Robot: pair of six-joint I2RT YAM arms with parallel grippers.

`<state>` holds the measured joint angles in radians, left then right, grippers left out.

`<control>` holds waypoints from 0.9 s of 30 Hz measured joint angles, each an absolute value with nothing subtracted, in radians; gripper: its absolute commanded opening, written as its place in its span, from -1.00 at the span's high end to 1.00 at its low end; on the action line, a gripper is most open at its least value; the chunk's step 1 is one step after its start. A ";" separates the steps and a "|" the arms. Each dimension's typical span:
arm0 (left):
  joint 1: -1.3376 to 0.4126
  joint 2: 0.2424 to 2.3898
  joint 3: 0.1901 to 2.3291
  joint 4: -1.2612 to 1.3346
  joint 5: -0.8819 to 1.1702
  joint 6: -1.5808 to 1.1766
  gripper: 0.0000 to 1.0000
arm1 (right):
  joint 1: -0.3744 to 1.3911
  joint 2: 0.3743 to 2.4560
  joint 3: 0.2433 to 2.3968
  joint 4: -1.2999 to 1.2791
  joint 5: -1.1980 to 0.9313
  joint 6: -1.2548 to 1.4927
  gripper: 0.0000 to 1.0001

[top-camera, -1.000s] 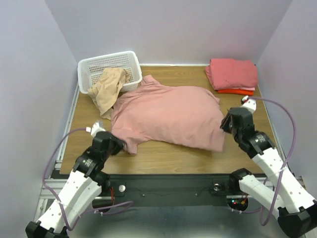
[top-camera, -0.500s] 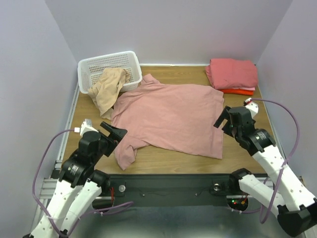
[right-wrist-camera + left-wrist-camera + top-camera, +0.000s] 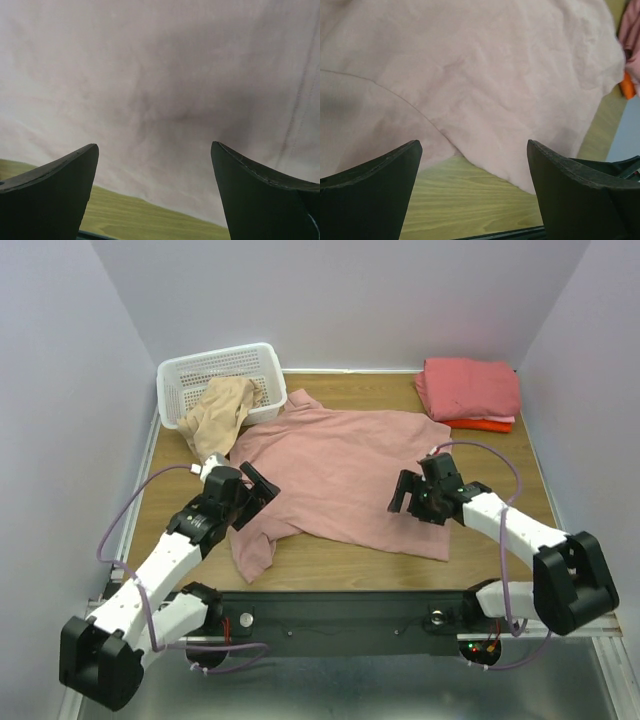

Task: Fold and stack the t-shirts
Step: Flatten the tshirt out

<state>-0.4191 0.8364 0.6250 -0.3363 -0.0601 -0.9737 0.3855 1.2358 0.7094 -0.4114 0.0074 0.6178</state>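
No readable text, label, brand, number or sign in any view; dusty-pink t-shirt (image 3: 340, 475) shows as plain cloth in overhead view and both wrist views, no print legible

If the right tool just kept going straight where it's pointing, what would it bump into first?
Most likely the dusty-pink t-shirt: the open right tool points at the spread cloth, which fills its wrist view. Distance is unclear.
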 measured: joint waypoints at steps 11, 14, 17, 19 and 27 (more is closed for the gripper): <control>-0.419 1.052 0.537 -0.184 -0.011 -0.937 -0.97 | 0.352 1.384 0.673 -0.262 0.043 0.694 -1.00; -0.419 1.086 0.537 -0.158 -0.012 -0.925 -0.97 | 0.286 1.398 0.673 -0.218 0.040 0.717 -1.00; -0.419 1.126 0.537 -0.138 -0.012 -0.916 -0.97 | 0.179 1.389 0.660 -0.192 0.039 0.726 -1.00; -0.419 1.163 0.537 -0.122 -0.012 -0.908 -0.97 | 0.127 1.381 0.654 -0.192 0.047 0.725 -1.00; -0.419 1.365 0.627 -0.023 0.019 -0.862 -0.97 | 0.022 1.410 0.678 -0.192 0.044 0.696 -1.00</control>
<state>-0.4191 1.3647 0.6266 -0.0231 0.0193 -0.8623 0.0223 1.4097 0.6781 -0.1921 0.0441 0.6956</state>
